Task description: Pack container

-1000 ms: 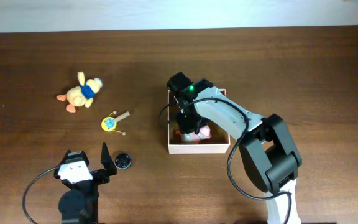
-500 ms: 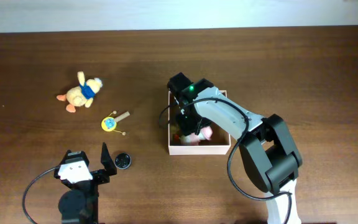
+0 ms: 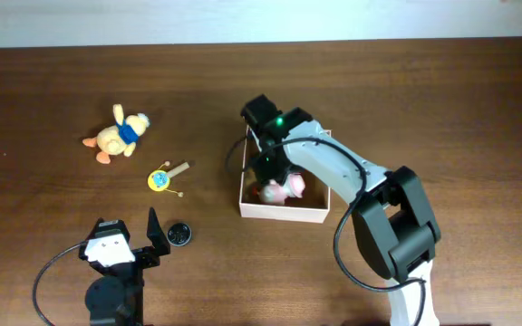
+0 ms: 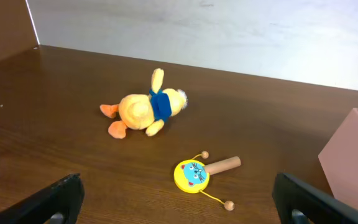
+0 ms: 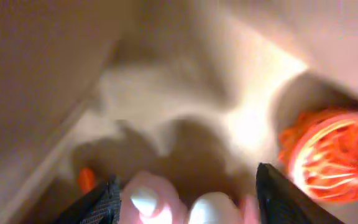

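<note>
Right gripper [image 5: 182, 199] is down inside the container [image 3: 284, 214], mid-table, jaws open around the pink toy [image 3: 279, 189]. If 1 finger snags the plush going up, it could drag the toy out or shove the container. Left gripper [image 4: 179, 202] sits open, holding nothing.

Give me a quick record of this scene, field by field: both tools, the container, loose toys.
Container: holds pink toy, orange ball
Right tool: open, low over pink toy
Left tool: open, empty, beside small black disc
Loose on table: duck plush, cat-face rattle drum, small black disc
</note>
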Robot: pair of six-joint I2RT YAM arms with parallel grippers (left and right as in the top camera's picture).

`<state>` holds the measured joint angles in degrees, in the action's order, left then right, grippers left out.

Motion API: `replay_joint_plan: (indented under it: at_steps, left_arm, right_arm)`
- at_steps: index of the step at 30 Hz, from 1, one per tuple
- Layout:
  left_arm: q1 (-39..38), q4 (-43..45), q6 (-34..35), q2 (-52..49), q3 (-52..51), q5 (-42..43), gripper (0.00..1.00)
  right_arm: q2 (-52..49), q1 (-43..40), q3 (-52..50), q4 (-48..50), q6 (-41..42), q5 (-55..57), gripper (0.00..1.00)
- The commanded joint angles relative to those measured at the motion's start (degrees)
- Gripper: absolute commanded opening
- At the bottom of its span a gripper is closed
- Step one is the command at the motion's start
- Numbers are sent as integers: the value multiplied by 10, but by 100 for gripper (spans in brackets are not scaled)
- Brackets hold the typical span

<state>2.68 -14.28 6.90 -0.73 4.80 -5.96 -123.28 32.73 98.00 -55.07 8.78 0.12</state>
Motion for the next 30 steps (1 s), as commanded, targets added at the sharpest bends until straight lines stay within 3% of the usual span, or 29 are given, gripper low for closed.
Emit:
replay_joint_plan:
  at_steps: [1,21,30]
  left_arm:
    - [2,2,-9,4,-4,8,99]
    - [2,2,-9,4,-4,8,99]
    - [2,2,-9,4,-4,8,99]
  right_arm:
    - [1,-22,39,-2,-4,10,61]
    - [2,-84,271,-42,-16,8,69]
    - [2,-135,287,-110,49,221,74]
